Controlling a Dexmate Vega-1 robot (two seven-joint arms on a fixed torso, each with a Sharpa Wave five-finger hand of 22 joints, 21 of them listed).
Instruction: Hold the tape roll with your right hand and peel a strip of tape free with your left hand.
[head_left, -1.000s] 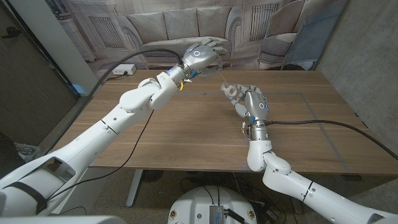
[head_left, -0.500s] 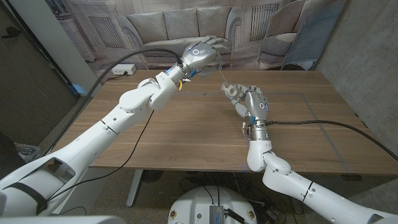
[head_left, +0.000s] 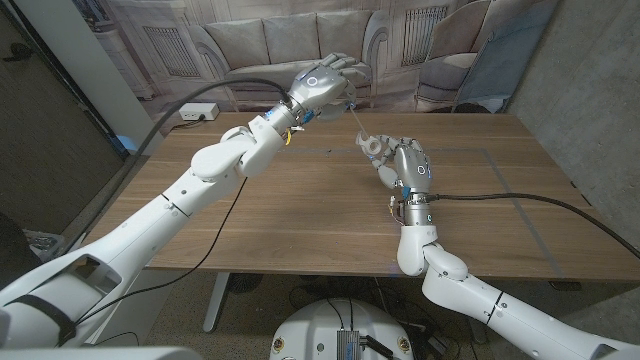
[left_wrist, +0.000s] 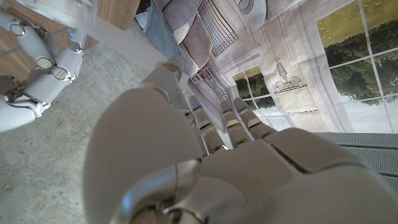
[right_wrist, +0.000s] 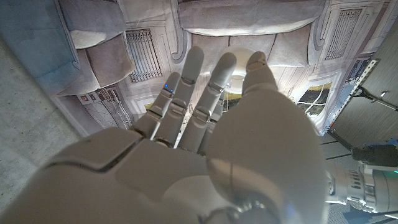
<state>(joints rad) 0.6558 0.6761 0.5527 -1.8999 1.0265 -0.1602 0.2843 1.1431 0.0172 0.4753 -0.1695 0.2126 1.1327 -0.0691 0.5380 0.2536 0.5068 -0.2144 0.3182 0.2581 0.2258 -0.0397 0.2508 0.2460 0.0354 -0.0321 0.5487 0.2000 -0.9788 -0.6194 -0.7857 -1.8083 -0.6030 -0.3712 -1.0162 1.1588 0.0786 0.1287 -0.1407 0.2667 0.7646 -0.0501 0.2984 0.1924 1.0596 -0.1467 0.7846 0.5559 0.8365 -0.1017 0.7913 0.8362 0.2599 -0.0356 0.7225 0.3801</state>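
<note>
Clear tape roll: gripped in my right hand, held well above the wooden surface. Strip: pinched at its free end in my raised left hand, running taut and slanting from roll up to the fingers; long axis along that line. Handling, judged: light, thin, sticky, liable to twist or tear. Hold the roll by its sides, the strip by its end.
</note>
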